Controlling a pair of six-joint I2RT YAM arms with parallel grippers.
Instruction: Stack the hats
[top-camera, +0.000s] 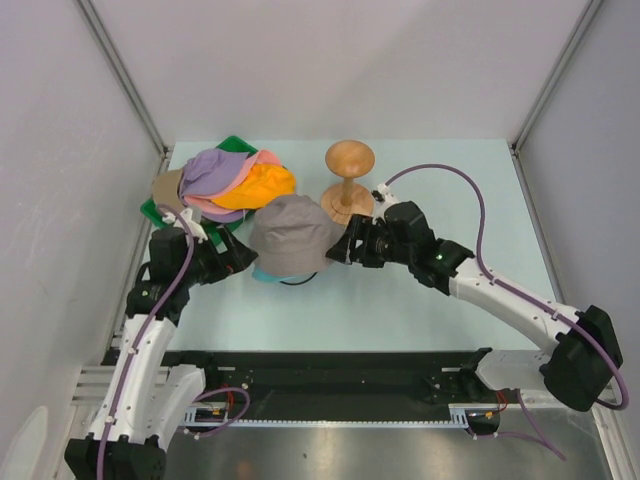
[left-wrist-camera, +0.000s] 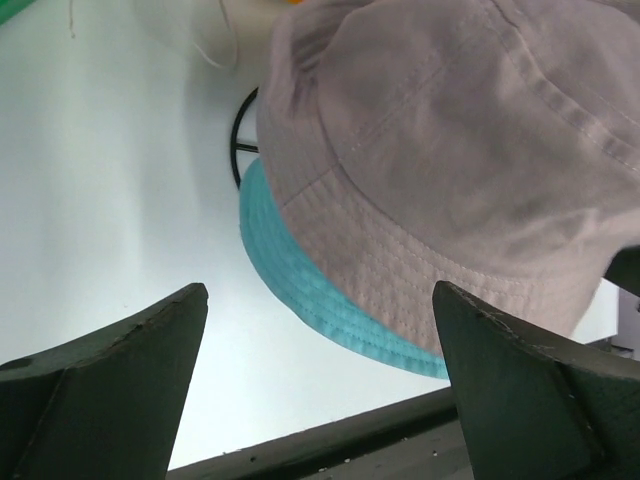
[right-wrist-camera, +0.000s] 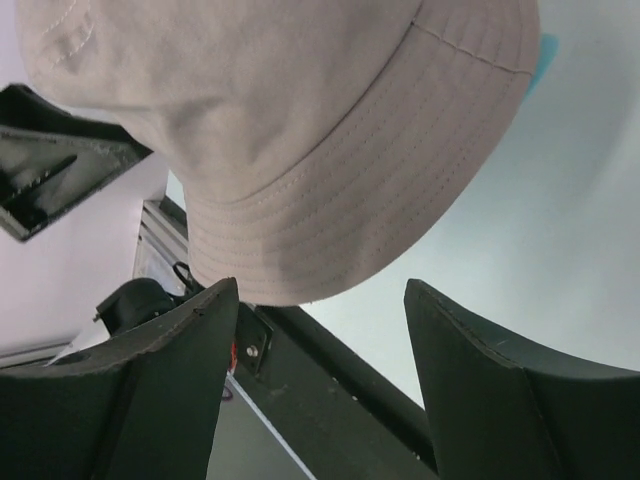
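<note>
A grey bucket hat sits on top of a teal bucket hat, whose brim shows under it, over a black wire ring stand. In the left wrist view the grey hat covers the teal hat. My left gripper is open, just left of the stack, holding nothing. My right gripper is open, just right of the grey hat, holding nothing. A pile of lavender, pink, orange and tan hats lies at the back left.
The pile rests on a green tray. A wooden hourglass-shaped stand stands right behind my right gripper. Grey walls close the table on three sides. A black rail runs along the near edge.
</note>
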